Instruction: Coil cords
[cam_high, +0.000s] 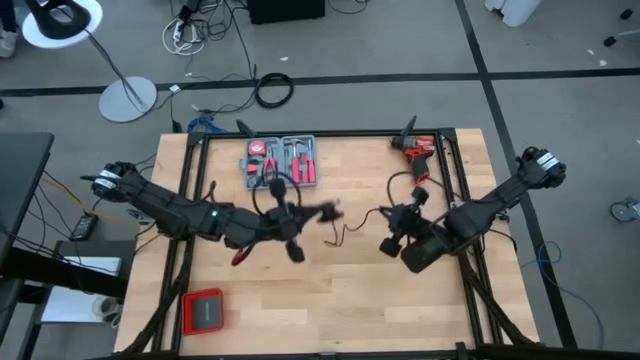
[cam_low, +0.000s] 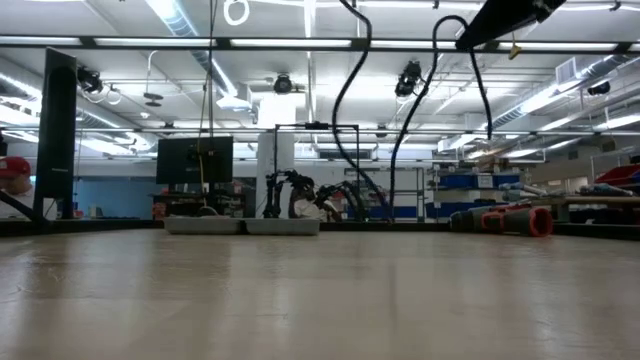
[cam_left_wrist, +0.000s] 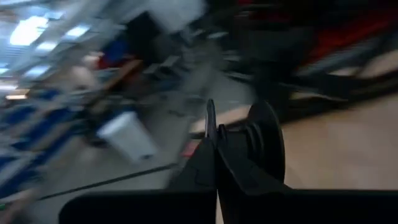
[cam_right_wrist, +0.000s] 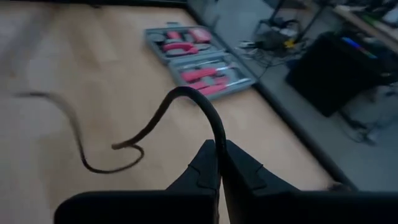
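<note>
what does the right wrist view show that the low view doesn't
Only the right wrist view: the right gripper shut on the cable, which loops and hangs above the table. Only the low view: the room behind, with shelves and a monitor. Both: the hanging cable, the open tool case and the wooden tabletop.

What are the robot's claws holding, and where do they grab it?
The right gripper pinches the thin black cable along its length, not at an end. The left gripper is shut on the cable too.
</note>
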